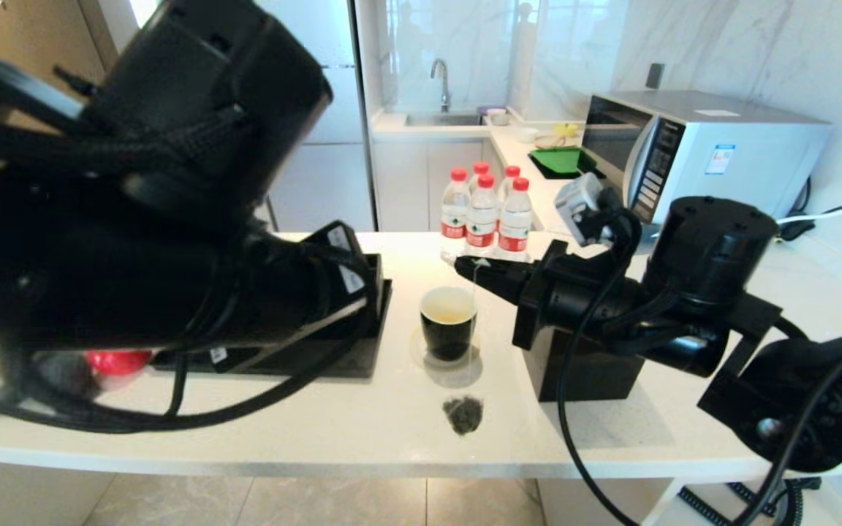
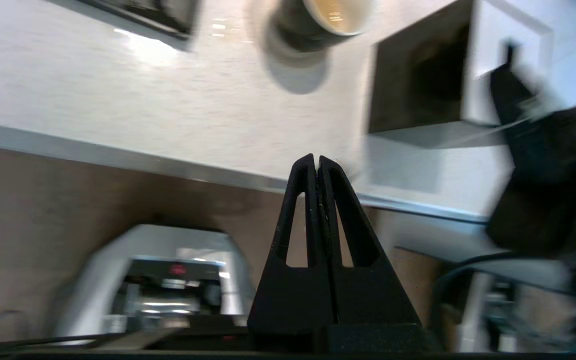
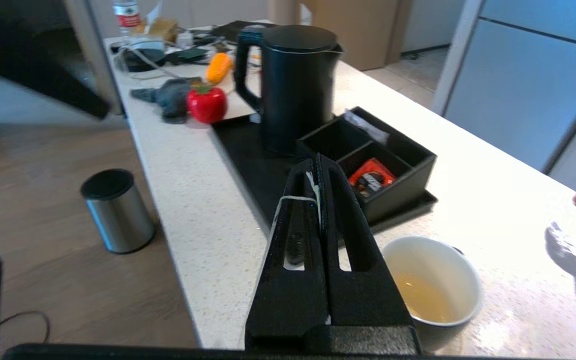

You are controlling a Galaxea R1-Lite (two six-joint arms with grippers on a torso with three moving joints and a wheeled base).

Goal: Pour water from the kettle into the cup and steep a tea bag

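My right gripper (image 1: pixel 466 269) hovers in front of and above the cup (image 1: pixel 449 321), shut on the thin white string of the tea bag (image 1: pixel 463 414). The dark sachet dangles low in front of the cup, near the counter; whether it touches the counter I cannot tell. Pale yellowish water (image 3: pixel 420 297) lies in the white-lined cup (image 3: pixel 433 285). The tall black kettle (image 3: pixel 295 85) stands on the black tray, hidden in the head view behind my left arm. My left gripper (image 2: pixel 316 159) is shut and empty, held off the counter's front edge, with the cup (image 2: pixel 323 20) far from it.
A black compartment box (image 3: pixel 368 170) with a red packet (image 3: pixel 370 177) sits on the tray (image 1: pixel 348 358). A black tissue box (image 1: pixel 589 369) stands under my right arm. Red-capped bottles (image 1: pixel 483 212) and a microwave (image 1: pixel 699 150) stand behind. A metal bin (image 3: pixel 115 210) is on the floor.
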